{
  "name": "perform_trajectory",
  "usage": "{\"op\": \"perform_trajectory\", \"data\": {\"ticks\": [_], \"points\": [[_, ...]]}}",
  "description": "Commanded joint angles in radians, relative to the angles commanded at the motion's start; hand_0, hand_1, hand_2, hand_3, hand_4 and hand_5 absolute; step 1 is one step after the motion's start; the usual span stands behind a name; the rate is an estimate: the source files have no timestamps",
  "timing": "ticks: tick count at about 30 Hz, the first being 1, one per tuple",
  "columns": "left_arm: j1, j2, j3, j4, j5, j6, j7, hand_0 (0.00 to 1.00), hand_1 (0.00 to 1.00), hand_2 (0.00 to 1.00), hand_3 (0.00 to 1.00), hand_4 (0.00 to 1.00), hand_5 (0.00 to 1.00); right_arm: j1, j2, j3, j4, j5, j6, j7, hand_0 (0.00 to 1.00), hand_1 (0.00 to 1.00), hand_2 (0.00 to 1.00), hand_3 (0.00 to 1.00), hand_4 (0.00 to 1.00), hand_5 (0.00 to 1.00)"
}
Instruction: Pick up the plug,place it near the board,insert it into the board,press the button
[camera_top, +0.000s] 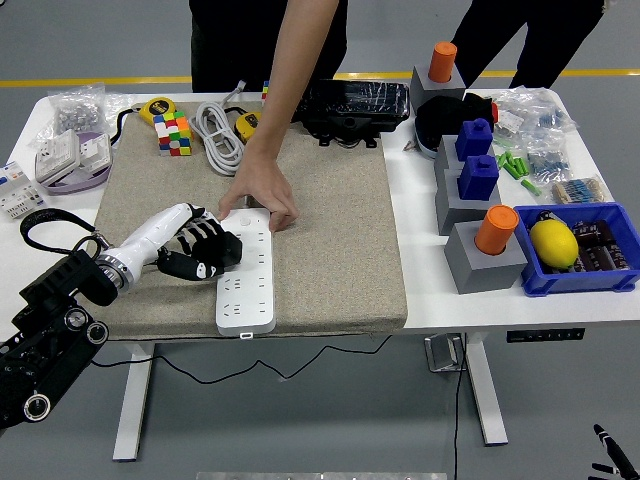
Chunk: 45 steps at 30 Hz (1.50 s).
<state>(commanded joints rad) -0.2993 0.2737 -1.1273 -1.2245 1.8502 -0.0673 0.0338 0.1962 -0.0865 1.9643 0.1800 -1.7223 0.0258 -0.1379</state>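
Observation:
A white power strip (248, 272) lies lengthwise on the grey mat (330, 250). A person's hand (260, 190) reaches from the far side and presses down on the strip's far end. My left hand (205, 250), black with a white forearm, lies on the mat against the strip's left edge, partly over its upper sockets. I cannot see whether it holds a plug. A coiled white cable (220, 135) lies at the mat's far edge. Only a thin black tip of my right hand (605, 445) shows at the lower right corner, below the table.
A Rubik's cube (172, 133) and a yellow tape measure (156, 108) sit at the far left. A black case (355, 105) lies on the mat's far right corner. Grey blocks with orange and blue pegs (485, 240) and a blue bin with a lemon (555, 242) stand on the right.

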Motion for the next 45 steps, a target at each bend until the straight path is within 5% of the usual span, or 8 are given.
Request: {"op": "perform_trajectory", "data": {"ticks": [45], "points": [[-0.01,0.014,0.028,0.016,-0.001,0.0,-0.005,0.329,0.534,0.463,0.512,0.742,0.002,0.003,-0.002,0.003,0.0,-0.002,-0.001,0.0,0.837,0.751,0.713,0.765,0.998,0.942]]}}
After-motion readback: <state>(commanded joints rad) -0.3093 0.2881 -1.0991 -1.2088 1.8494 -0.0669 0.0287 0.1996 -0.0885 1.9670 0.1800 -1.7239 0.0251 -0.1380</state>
